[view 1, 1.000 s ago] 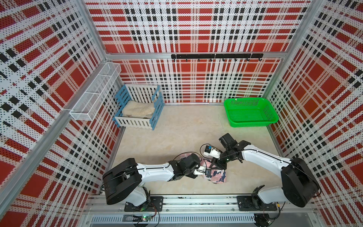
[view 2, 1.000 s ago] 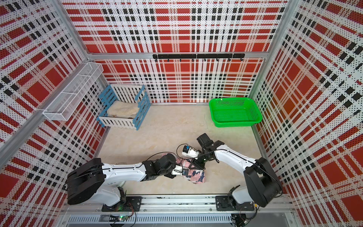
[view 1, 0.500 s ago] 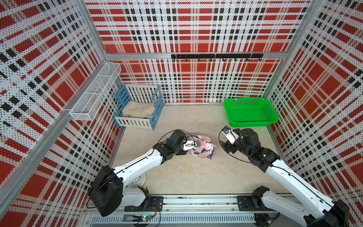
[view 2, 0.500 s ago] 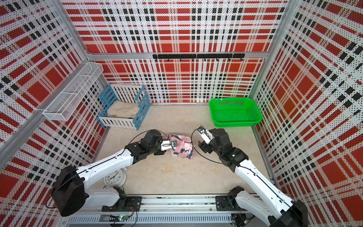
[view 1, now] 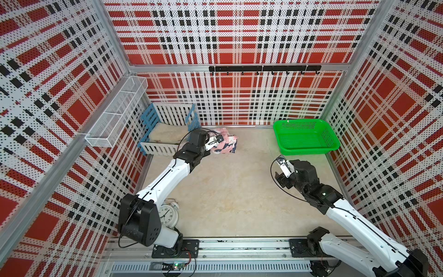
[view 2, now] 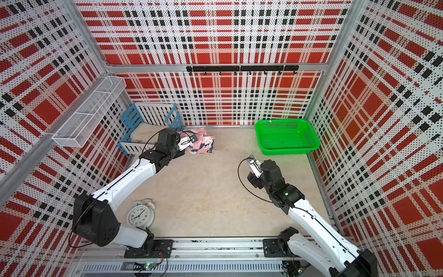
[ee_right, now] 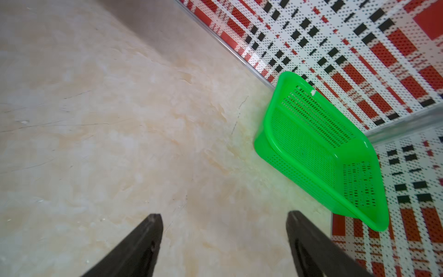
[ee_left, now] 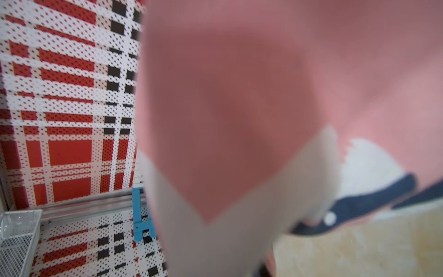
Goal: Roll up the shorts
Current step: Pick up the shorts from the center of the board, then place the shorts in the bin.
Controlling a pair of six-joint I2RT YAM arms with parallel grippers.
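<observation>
By crate, my left fingers pinch shorts bunch (soft, light, floppy); right fingers spread, empty. I'd grip by waistband.

The shorts are just right of the crate (back left); the basket is back right, the clock front left.

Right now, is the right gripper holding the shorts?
No, the right gripper stands open in its wrist view, nothing between the jaws.
</observation>
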